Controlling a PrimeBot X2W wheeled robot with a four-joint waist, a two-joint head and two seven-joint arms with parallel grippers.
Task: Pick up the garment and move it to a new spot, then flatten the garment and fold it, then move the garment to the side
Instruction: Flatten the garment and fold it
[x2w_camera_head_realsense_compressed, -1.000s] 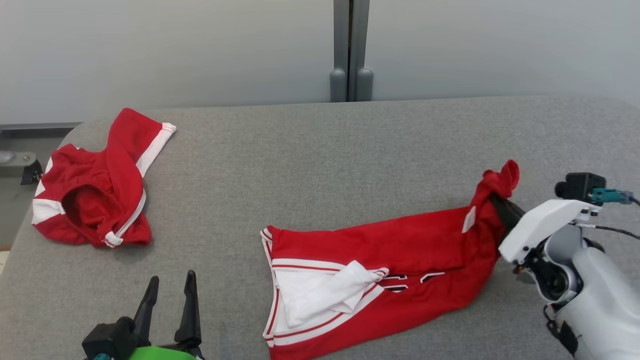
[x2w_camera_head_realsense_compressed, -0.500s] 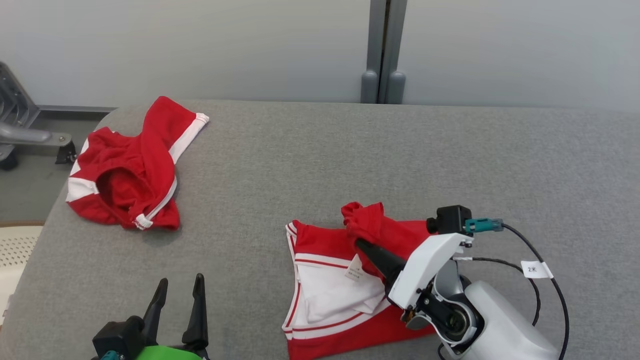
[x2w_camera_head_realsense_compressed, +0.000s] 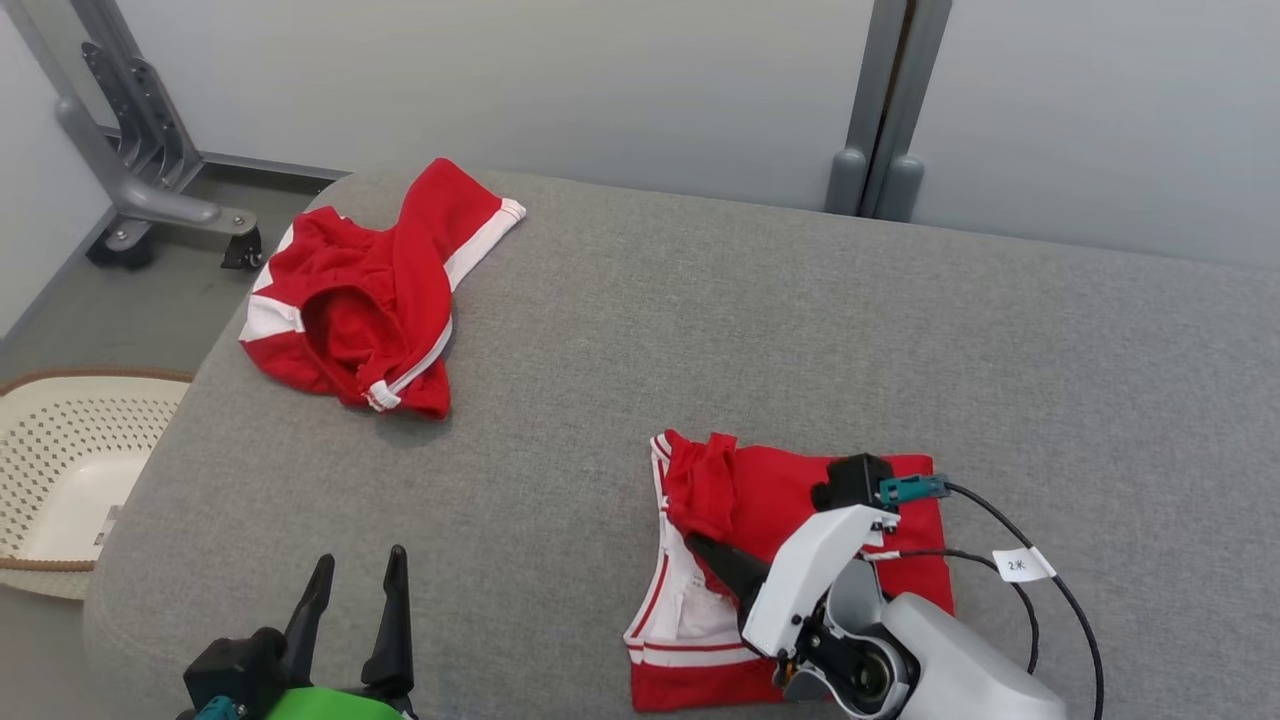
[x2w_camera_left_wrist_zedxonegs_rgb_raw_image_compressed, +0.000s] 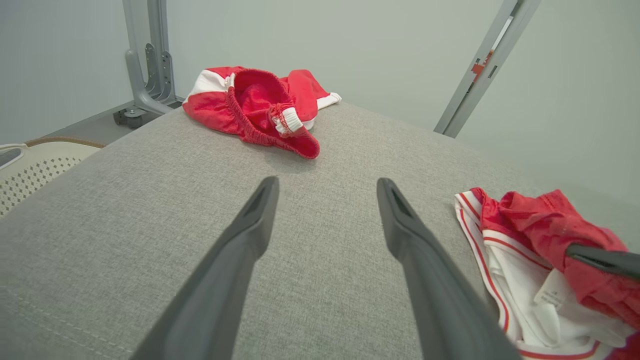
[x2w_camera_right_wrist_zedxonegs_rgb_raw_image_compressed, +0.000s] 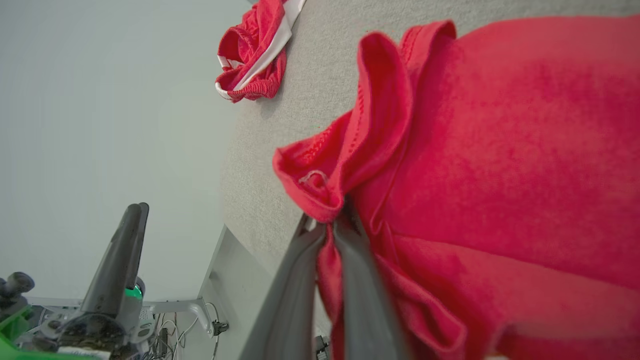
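Observation:
The garment (x2w_camera_head_realsense_compressed: 780, 490), red with white striped trim, lies doubled over on the grey padded table (x2w_camera_head_realsense_compressed: 700, 300), right of centre. My right gripper (x2w_camera_head_realsense_compressed: 697, 543) is shut on a bunched red edge of it, held just above its white-trimmed left part. The right wrist view has the pinched fold (x2w_camera_right_wrist_zedxonegs_rgb_raw_image_compressed: 320, 185) at the right gripper (x2w_camera_right_wrist_zedxonegs_rgb_raw_image_compressed: 327, 220), with the garment (x2w_camera_right_wrist_zedxonegs_rgb_raw_image_compressed: 500, 150) spread beyond. My left gripper (x2w_camera_head_realsense_compressed: 360, 565) stands open and holds nothing at the lower left, over bare fabric. From the left wrist, the left gripper (x2w_camera_left_wrist_zedxonegs_rgb_raw_image_compressed: 325, 182) points past the garment (x2w_camera_left_wrist_zedxonegs_rgb_raw_image_compressed: 530, 220).
A second red and white garment (x2w_camera_head_realsense_compressed: 370, 300) lies crumpled at the table's far left corner. A cream perforated basket (x2w_camera_head_realsense_compressed: 60, 470) sits on the floor beside the table's left edge. A grey metal frame on casters (x2w_camera_head_realsense_compressed: 140, 190) stands behind it.
My right gripper has carried the garment's right end leftward over the rest, doubling it. The camera has turned left, bringing the basket and frame into view. The left gripper has moved a little.

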